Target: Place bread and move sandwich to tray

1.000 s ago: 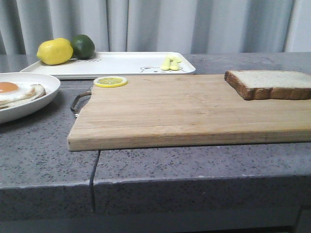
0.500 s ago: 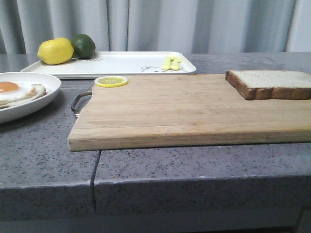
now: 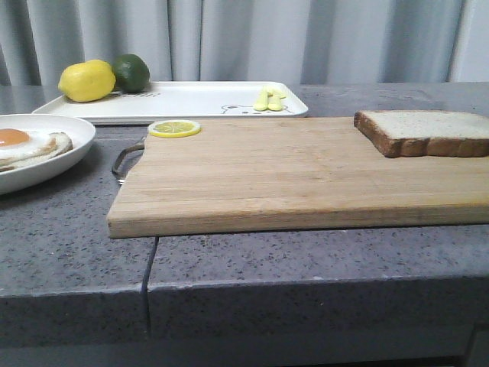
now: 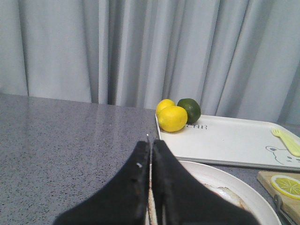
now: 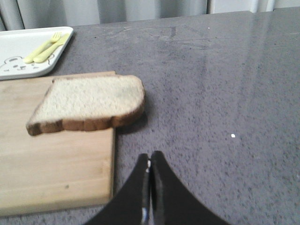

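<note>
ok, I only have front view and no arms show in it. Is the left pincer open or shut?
Observer: Shut. The left pincer has its fingers pressed together, above the white dish.
Operator: And the right?
Observer: The right pincer is shut too, over bare counter beside the cutting board.
Operator: Is the bread fully on the board?
Observer: No. The bread sticks out past the board's end on the robot's right.

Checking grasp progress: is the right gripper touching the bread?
Apart. The right wrist view shows bare grey countertop between the closed right gripper and the bread.
</note>
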